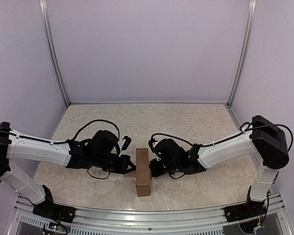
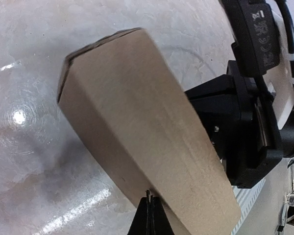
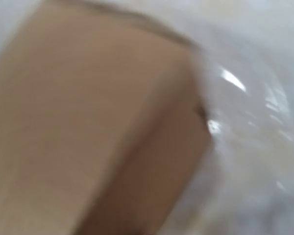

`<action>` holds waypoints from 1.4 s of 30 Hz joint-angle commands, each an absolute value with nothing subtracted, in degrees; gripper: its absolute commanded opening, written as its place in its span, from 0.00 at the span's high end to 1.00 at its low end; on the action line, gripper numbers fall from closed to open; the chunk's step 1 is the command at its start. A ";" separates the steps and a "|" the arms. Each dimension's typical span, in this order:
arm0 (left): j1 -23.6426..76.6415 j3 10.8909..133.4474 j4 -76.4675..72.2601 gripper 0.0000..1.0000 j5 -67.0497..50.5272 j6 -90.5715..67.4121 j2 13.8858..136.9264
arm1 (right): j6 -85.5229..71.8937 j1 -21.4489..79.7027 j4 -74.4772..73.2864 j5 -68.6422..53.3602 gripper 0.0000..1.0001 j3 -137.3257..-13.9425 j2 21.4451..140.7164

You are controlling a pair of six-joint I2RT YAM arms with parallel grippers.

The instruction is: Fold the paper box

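The paper box is a long, plain brown carton lying on the marble table between my two arms, with one short end toward the near edge. My left gripper is shut, and its joined tips press against the box's left long side. My right gripper sits close against the box's right side and is shut. Its fingers do not show in the blurred right wrist view, where the box fills most of the picture. Nothing is held in either gripper.
White walls and metal frame posts enclose the table on three sides. An aluminium rail runs along the near edge under the arm bases. Black cables loop above both wrists.
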State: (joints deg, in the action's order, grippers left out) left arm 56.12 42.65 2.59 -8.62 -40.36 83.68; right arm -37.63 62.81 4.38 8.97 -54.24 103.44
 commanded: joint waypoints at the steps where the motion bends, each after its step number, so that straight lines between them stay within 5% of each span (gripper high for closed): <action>1: 56.95 40.90 3.16 1.00 -5.72 -41.98 80.65 | -36.15 62.38 7.56 3.83 1.00 -59.11 108.04; 21: 57.22 36.42 7.12 1.00 -0.18 -44.16 73.71 | -32.78 60.24 5.09 3.16 1.00 -58.94 106.53; 42: 58.43 41.14 5.03 1.00 -2.11 -43.07 79.89 | -45.90 59.96 23.26 -16.11 1.00 -48.51 108.64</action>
State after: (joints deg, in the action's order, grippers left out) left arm 57.74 39.09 5.61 -1.32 -43.64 78.15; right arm -42.22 60.20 18.39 -13.41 -49.34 106.30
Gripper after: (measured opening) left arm 0.005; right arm 0.002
